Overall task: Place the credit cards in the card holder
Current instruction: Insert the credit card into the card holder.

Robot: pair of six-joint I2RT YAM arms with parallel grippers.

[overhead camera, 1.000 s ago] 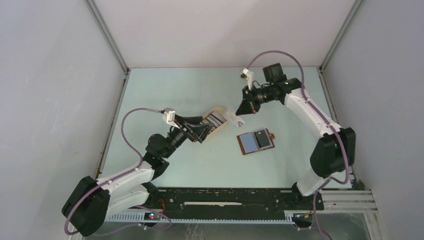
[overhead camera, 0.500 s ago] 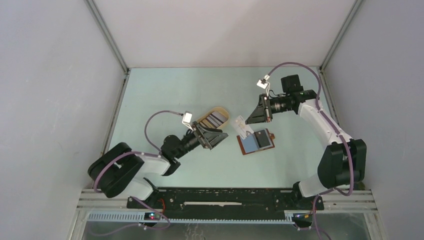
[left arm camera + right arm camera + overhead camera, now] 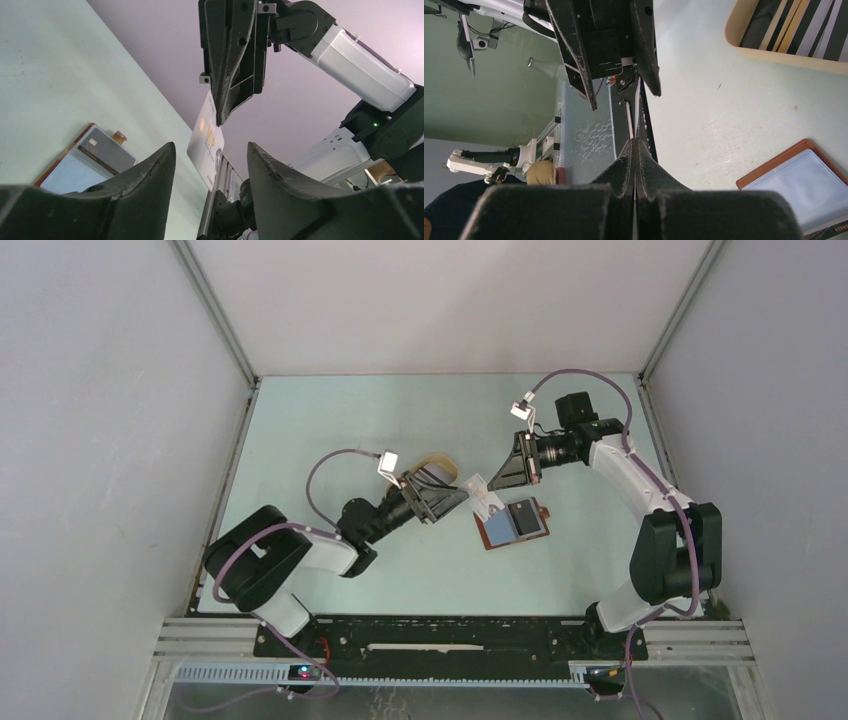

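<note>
Left claw (image 3: 455,502) has swung off the tray (image 3: 436,459) toward mid-table over the past second and now points at the right claw (image 3: 497,480). Its jaws have narrowed from their widest.

Right claw has brought the white card (image 3: 206,145) from beside the tray down to the card holder (image 3: 512,523), with little change in the last half second.

Right claw: jaws fully together, pinching the white card by its upper edge. From the right wrist the card is edge-on, a thin line running out from between the fingertips.

Left claw: jaws partly open and holding nothing. From the left wrist the white card hangs in the gap between the two fingers, farther off, with space showing on either side. No contact seen.

White card: tilted, hanging below the right claw. From above, its lower end sits at the far-left corner of the card holder. Cannot tell whether it touches.

Card holder: lying open and flat on the table (image 3: 330,420), between the two arms. Pale blue clear pocket on its left half, a dark card (image 3: 523,517) on its right half, small tab on the right edge.

Tray: behind the left claw, partly hidden from above. The right wrist view shows striped cards (image 3: 804,25) lying in it.
</note>
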